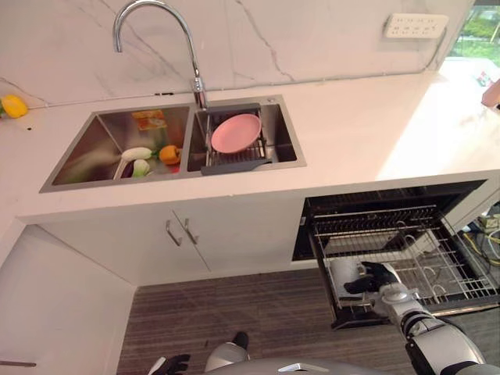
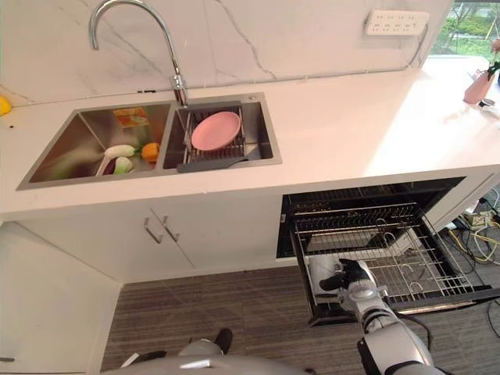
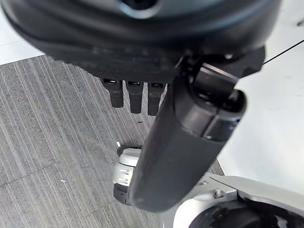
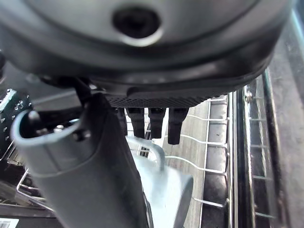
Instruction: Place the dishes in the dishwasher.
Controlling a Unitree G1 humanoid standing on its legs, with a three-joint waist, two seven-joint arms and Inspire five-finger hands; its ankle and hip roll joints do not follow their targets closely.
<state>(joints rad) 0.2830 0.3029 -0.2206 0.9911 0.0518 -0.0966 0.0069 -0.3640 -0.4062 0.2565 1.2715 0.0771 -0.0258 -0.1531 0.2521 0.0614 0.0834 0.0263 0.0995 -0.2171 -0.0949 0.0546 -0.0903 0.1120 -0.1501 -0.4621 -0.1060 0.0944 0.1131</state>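
Note:
The dishwasher's lower rack [image 1: 441,269] is pulled out under the counter at the right. A pale mug [image 1: 342,273] stands in the rack's front left corner, and it appears with its handle in the right wrist view [image 4: 166,187]. My right hand [image 1: 373,278] hovers right beside the mug, fingers [image 4: 154,121] straight above it and thumb alongside, curled round nothing. A pink plate [image 1: 237,133] leans in the drying rack inside the sink's right basin. My left hand [image 3: 135,95] hangs low over the striped floor, fingers relaxed and holding nothing.
The sink's left basin [image 1: 94,152] holds white and green vegetables, an orange piece and a yellow packet. A tall faucet [image 1: 156,31] arches over the sink. White cabinet doors [image 1: 187,234] stand left of the dishwasher. A yellow object [image 1: 13,105] lies on the counter's far left.

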